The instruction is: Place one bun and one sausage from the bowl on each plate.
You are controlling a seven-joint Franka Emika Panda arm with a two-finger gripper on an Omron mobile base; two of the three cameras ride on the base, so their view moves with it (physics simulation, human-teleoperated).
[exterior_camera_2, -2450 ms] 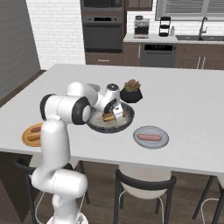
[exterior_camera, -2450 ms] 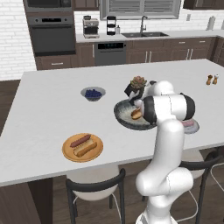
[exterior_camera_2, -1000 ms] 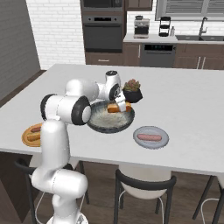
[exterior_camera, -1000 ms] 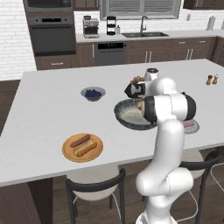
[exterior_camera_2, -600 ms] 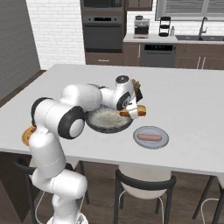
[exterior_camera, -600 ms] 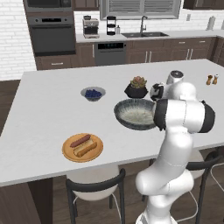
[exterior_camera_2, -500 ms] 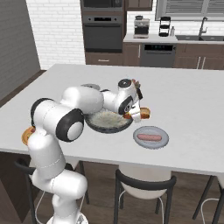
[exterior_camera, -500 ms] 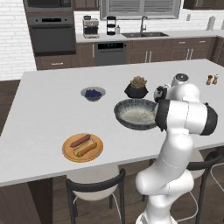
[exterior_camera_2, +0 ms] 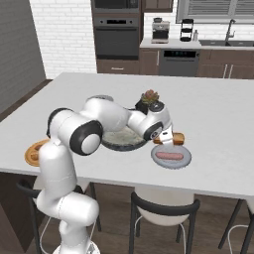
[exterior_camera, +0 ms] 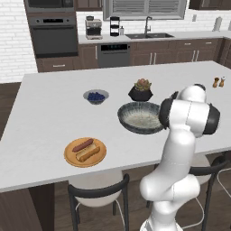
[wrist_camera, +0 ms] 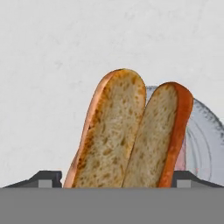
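Bun (wrist_camera: 131, 135), split open with its toasted faces toward the hand camera, sits clamped between the two finger tips (wrist_camera: 46, 178) of the gripper (exterior_camera_2: 167, 141), whose jaws stand wide around it. In the right base view the bun shows as a brown end poking out beside the gripper, just over the far rim of the pale grey plate (exterior_camera_2: 184, 161). One sausage (exterior_camera_2: 169, 157) already lies on that plate, which rests near the front edge of the white island counter (exterior_camera_2: 223, 119), to the right of the bowl (exterior_camera: 140, 118).

Open counter stretches right of the grey plate and behind it toward the far edge; to its left the bowl sits close, nearly touching the plate's rim in the right base view. The black pot with a succulent (exterior_camera: 142, 90) stands just behind the bowl, and a small bowl of blueberries (exterior_camera: 95, 96) lies further left. The orange-tan plate (exterior_camera: 85, 152) sits well apart near the front-left edge, holding a bun and a sausage. Two small shakers (exterior_camera: 219, 82) stand at the far right.

The white arm reaches forward from its base, elbow raised, forearm crossing low over the bowl, with the hand tilted down at the grey plate.
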